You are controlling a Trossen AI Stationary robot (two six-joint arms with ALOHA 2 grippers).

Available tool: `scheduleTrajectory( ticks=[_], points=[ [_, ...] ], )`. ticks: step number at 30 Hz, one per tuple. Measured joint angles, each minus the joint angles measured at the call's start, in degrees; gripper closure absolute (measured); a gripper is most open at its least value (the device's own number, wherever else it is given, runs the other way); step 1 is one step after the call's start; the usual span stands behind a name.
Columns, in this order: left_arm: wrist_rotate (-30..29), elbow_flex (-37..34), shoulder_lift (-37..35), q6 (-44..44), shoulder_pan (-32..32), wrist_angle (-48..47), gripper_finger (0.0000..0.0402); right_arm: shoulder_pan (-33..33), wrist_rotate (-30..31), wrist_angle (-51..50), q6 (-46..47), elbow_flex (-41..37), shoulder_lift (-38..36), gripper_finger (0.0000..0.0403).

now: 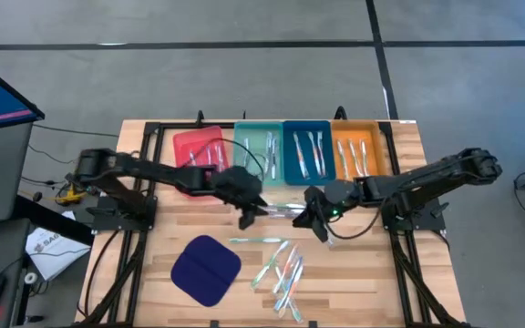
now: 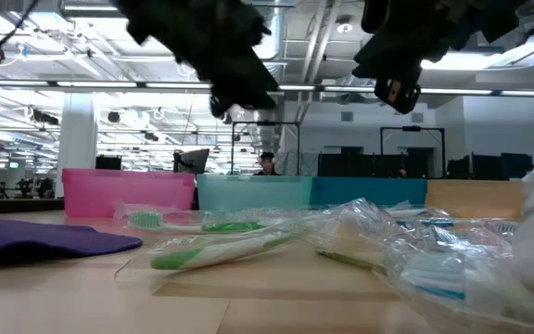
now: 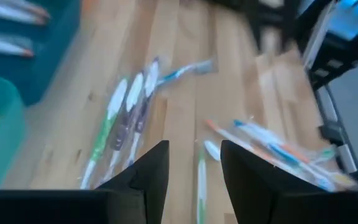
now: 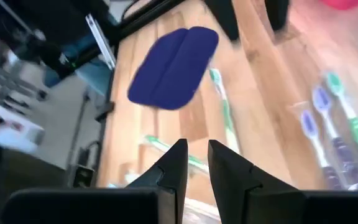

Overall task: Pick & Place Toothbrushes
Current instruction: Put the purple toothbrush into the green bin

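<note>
Arms hide part of the red tray [image 1: 192, 144]; teal tray [image 1: 259, 146], blue tray [image 1: 307, 150] and orange tray [image 1: 357, 150] hold toothbrushes [image 1: 281, 271] — others lie loose on the table [image 1: 354, 273]; left gripper [image 3: 194, 165] spread, empty; right gripper [image 4: 197, 163] narrowly parted, empty

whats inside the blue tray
The blue tray holds about three whitish toothbrushes lying lengthwise. Nothing covers it from above; whether anything lies under them cannot be seen.
</note>
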Motion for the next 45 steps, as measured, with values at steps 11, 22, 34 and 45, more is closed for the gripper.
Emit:
scheduleTrajectory(
  ticks=[11, 22, 34, 45],
  points=[
    [0.04, -8.37, -17.56, -1.49, -0.57, 7.85, 0.0261, -0.22, -0.27, 0.71, -12.98, 0.40, 8.86, 0.0344],
    [0.12, -8.71, -23.49, -5.87, -2.84, 24.27, 0.0261, -5.48, -7.03, 2.63, -6.79, 0.53, 16.60, 0.0338],
    [0.14, -8.74, -25.05, -6.49, -2.92, 29.21, 0.0261, -4.78, -11.08, 10.70, -4.09, 2.96, 14.16, 0.0340],
    [0.45, -8.76, -22.05, -6.92, -2.68, 27.84, 0.0261, -5.53, -4.79, -14.09, -9.87, 10.08, 15.53, 0.0257]
  ],
)
